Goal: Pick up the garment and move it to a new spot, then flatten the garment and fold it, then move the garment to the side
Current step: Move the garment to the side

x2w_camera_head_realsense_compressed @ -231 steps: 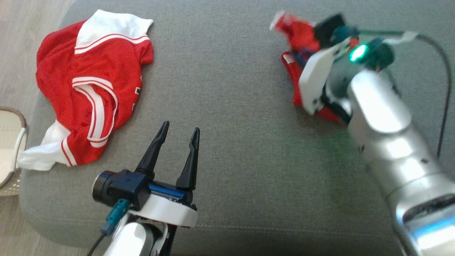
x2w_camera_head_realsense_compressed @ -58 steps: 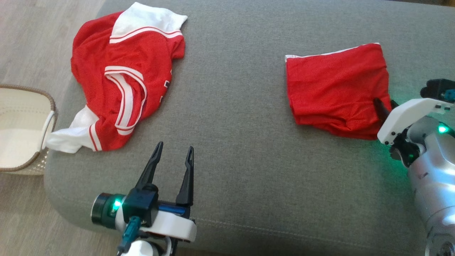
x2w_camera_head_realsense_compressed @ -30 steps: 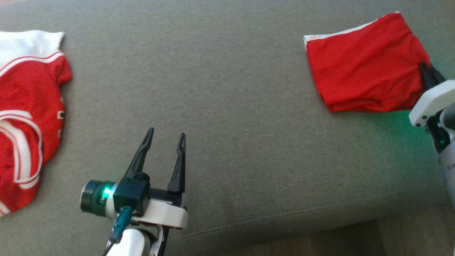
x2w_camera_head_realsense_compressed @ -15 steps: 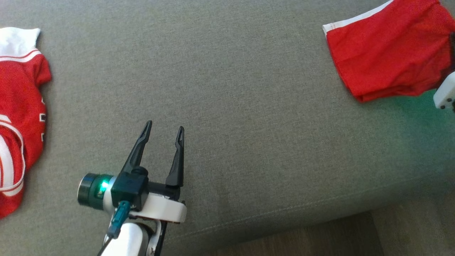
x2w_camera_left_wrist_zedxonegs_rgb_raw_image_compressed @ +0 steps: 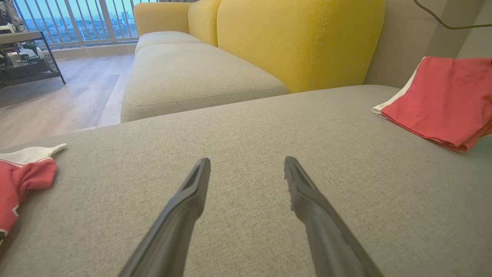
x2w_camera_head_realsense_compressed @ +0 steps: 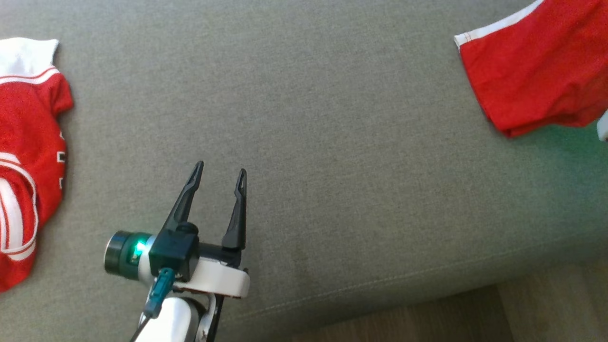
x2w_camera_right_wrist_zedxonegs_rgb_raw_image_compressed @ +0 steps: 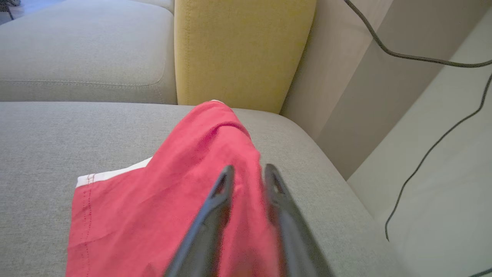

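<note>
Grey sofa cushion (x2w_camera_head_realsense_compressed: 332,142), folded red garment (x2w_camera_right_wrist_zedxonegs_rgb_raw_image_compressed: 173,200) set aside beneath the right gripper (x2w_camera_right_wrist_zedxonegs_rgb_raw_image_compressed: 248,171).
Its fingers are seen slightly parted over a raised ridge of cloth; whether it is pinched cannot be told. The left gripper (x2w_camera_head_realsense_compressed: 221,167) is held spread, well apart from the garment, apparently so as not to disturb the fold. No lettering can be read on the jersey (x2w_camera_head_realsense_compressed: 23,142).

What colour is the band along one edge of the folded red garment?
White. The band of the garment shows best in the left wrist view.
</note>
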Controlling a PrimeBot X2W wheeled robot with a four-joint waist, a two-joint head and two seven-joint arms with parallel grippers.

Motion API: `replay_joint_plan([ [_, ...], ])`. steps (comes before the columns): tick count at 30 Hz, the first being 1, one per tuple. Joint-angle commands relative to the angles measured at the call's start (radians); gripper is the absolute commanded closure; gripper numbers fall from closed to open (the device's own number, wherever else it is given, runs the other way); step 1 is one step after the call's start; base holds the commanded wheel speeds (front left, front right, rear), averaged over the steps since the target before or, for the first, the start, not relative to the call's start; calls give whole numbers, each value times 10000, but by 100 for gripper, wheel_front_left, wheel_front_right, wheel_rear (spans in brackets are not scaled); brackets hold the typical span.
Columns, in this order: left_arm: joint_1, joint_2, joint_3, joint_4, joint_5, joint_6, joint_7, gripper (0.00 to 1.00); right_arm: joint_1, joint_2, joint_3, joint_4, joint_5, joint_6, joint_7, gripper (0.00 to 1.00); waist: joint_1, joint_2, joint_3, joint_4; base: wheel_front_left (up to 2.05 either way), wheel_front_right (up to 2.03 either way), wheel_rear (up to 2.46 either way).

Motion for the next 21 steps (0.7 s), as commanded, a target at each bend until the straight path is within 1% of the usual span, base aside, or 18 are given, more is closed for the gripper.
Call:
replay_joint_plan([
  [1,-309,20,286,-303,18,17,-120,0,164,14,-263,-543,-413,-6,-85,0,-1,0,-125,54,0,0,0],
  [4,-228,7,344,-320,-16,83,-120,0,416,370,-637,-1133,-1153,-6,-67,0,-1,0,-299,110,0,0,0],
  [6,-166,0,392,-324,-47,121,-120,0,612,850,-608,-1549,-1466,-6,-69,0,-1,0,-452,170,0,0,0],
  [10,-8,-36,447,-365,-120,191,-120,0,1180,1865,-123,-2093,-1507,-6,-38,0,-1,0,-851,372,0,0,0],
  [13,148,-71,494,-398,-197,253,-120,0,1709,2411,513,-2307,-1222,-6,-16,0,-1,0,-1187,591,0,0,0],
  [17,412,-133,646,-431,-420,349,-120,0,2553,2806,1530,-2670,-522,-6,-54,0,-1,0,-1636,956,0,0,0],
  [18,412,-133,646,-431,-420,349,-120,0,2553,2806,1530,-2670,-522,-6,-54,0,-1,0,-1636,956,0,0,0],
  [21,657,-183,799,-462,-622,439,-120,0,3309,2909,2137,-3215,-304,-6,-98,0,-1,0,-1957,1250,0,0,0],
])
